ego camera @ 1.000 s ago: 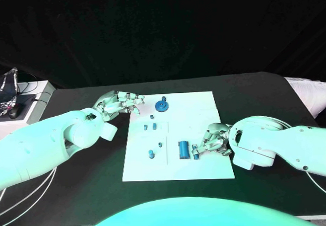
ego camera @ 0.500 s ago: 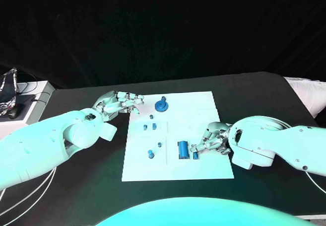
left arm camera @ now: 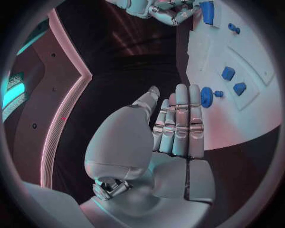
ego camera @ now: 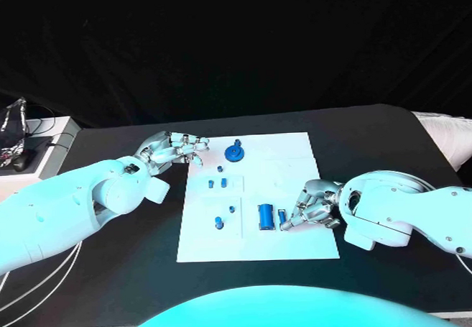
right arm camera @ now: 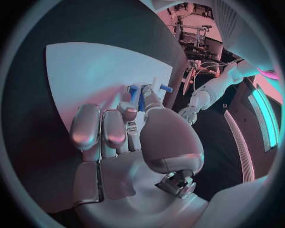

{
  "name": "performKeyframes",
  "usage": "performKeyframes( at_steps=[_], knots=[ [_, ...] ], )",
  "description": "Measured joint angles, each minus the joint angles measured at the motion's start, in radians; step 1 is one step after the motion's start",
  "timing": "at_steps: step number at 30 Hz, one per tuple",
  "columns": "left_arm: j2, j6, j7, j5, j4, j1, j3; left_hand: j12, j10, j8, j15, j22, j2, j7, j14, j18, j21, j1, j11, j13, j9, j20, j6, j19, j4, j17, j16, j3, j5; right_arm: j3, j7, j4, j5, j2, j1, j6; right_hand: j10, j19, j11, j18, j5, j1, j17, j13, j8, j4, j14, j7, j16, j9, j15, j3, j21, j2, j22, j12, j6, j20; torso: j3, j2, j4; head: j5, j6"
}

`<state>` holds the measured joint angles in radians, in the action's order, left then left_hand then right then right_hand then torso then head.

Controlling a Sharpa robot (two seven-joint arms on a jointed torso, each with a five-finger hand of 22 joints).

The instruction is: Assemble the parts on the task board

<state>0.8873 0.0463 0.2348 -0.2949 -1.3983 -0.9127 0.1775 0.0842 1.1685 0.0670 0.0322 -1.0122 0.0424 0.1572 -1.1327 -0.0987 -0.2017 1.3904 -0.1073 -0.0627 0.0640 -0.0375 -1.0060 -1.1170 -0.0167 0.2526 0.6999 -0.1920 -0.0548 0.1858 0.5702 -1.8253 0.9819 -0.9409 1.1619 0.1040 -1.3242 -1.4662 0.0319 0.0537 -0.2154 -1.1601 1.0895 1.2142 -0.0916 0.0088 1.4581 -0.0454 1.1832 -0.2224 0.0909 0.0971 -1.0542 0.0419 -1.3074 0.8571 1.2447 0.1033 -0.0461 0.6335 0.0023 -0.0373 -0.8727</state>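
Parts lie spread over the white task board [ego camera: 298, 150], which sits at the centre of the black table [ego camera: 380, 130] in the head view. A blue cylinder [ego camera: 265, 216] lies lengthwise in the lower middle of the board. Just right of it stands a small blue peg [ego camera: 284, 224], and the right hand [ego camera: 312, 204] is directly against that peg, its fingers curled in around it at the board's lower right edge. Whether the fingers actually grip the peg cannot be told; the right wrist view shows blue pieces [right arm camera: 137, 95] just past the fingertips, partly hidden.

A round blue knob [ego camera: 233, 152] stands in the upper part of the board. The left hand [ego camera: 176, 149] lies to the left of it, near the board's upper left corner, close to the knob but apart from it. The left wrist view shows this hand's fingers [left arm camera: 178, 126] straight and side by side, holding nothing, with the knob [left arm camera: 206, 96] just beyond the fingertips.

Two small blue blocks [ego camera: 218, 183] sit left of centre on the board, and further small pieces [ego camera: 219, 222] lie at lower left, well apart from both hands.
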Motion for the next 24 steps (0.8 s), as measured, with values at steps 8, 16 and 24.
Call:
performKeyframes(
  at_steps=[8,16,24],
  knots=[
    [0.0,0.0,0.0,-0.001,0.0,0.0,0.0,0.0,0.0,0.0,0.0,0.0,0.0,0.0,0.0,0.0,0.0,0.0,0.0,0.0,0.0,0.0,0.0,0.0,0.0,0.0,0.0,0.0,0.0,0.0,-0.004,-0.002,0.02,-0.009,-0.008,-0.025,-0.007,0.0,0.007,0.0,0.011,-0.005,0.006,-0.009,-0.046,0.005,0.0,0.013,0.0,-0.029,0.0,-0.016,-0.008,0.01,0.0,-0.009,0.013,0.0,-0.001,0.0,-0.0007,0.003,0.0],
    [0.0,0.0,0.0,-0.001,0.0,0.0,0.0,0.0,0.0,0.0,0.0,0.0,0.0,0.0,0.0,0.0,0.0,0.0,0.0,0.0,0.0,0.0,0.0,0.0,0.0,0.0,0.0,0.0,0.0,0.0,0.0,0.004,0.037,0.0,-0.018,-0.026,-0.011,0.0,0.011,0.0,-0.008,0.014,0.01,-0.009,-0.07,0.007,0.0,0.017,0.0,-0.044,0.007,-0.008,-0.011,-0.009,0.0,-0.009,0.009,0.008,0.0001,0.0,0.0006,0.005,0.0],
    [0.001,0.0,0.0,-0.002,0.0,0.0,0.0,0.0,0.0,0.0,0.0,0.0,0.0,0.0,0.0,0.0,0.0,0.0,0.0,0.0,0.0,0.0,0.0,0.0,0.0,-0.001,0.0,0.0,0.0,0.0,0.005,0.017,0.044,0.013,-0.023,-0.01,-0.011,0.0,0.011,0.0,-0.028,0.03,0.015,-0.009,-0.078,0.023,0.0,0.017,0.0,-0.048,0.007,0.008,-0.015,-0.038,-0.001,-0.009,0.009,0.008,0.0009,0.0,0.0016,0.003,0.0]
  ],
)
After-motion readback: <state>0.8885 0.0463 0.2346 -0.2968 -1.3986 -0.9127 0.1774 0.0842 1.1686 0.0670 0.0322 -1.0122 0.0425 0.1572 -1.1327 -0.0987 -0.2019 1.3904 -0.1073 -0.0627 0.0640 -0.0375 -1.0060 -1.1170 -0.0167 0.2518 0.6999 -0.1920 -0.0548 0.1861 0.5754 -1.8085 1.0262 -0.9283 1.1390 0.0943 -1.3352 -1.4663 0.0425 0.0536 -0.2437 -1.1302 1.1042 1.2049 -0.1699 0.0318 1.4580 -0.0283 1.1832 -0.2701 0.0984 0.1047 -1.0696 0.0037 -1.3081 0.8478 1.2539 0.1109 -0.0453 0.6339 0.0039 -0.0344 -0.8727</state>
